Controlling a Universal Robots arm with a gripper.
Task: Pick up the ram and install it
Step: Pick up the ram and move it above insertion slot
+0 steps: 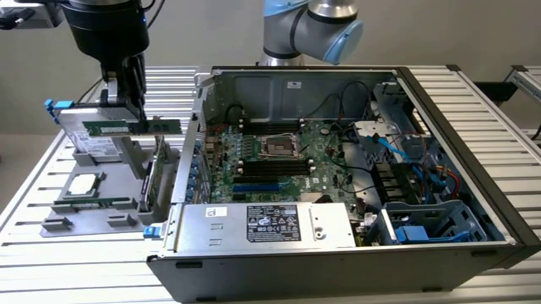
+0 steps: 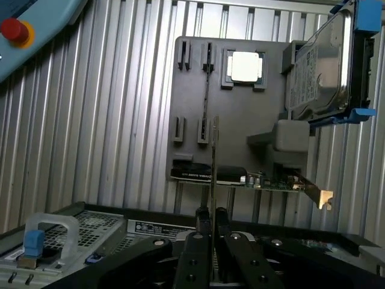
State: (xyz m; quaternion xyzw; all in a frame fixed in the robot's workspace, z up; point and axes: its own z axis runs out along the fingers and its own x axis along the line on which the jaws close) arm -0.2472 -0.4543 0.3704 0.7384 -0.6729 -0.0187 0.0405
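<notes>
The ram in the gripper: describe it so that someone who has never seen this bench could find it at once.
Start at the open computer case; on the exterior view's left stands a grey parts holder. Above it the gripper pinches the ram, a narrow green stick held level in the air, unlike the silver hard drive beside it.

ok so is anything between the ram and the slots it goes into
Yes. The end effector holds the ram outside the computer case; the case's side wall stands between it and the motherboard slots. The case top is open.
</notes>
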